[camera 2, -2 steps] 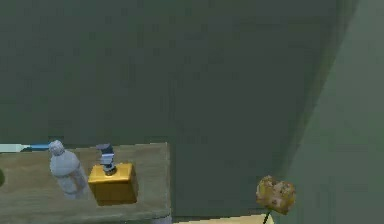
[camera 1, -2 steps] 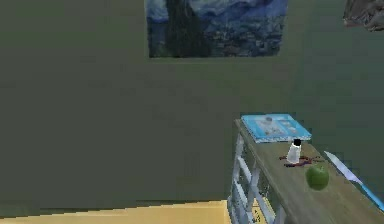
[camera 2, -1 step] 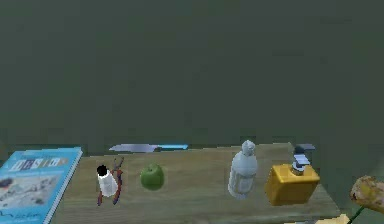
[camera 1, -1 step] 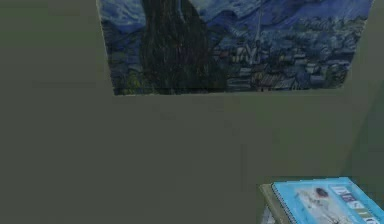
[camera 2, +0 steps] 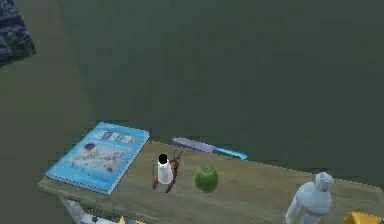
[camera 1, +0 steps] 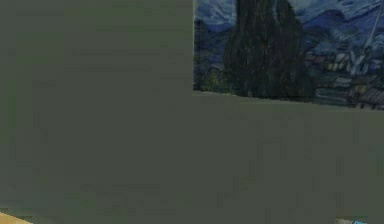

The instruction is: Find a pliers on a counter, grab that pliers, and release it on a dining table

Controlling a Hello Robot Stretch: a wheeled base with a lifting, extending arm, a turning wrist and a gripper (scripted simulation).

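Observation:
A wooden counter top (camera 2: 250, 195) runs across the lower part of the arm side view. Near its middle lies a thin dark red tool (camera 2: 174, 175) with two slim handles, possibly the pliers. A small white cylinder with a black top (camera 2: 163, 168) stands right against it and hides part of it.
On the counter lie a blue book (camera 2: 100, 155) at the left, a long flat blade with a teal end (camera 2: 208, 149) by the wall, and a green apple (camera 2: 206, 179). A white figurine (camera 2: 312, 203) stands at the right. A dark blue painting (camera 1: 290, 48) hangs on the wall (camera 1: 100, 110) close ahead.

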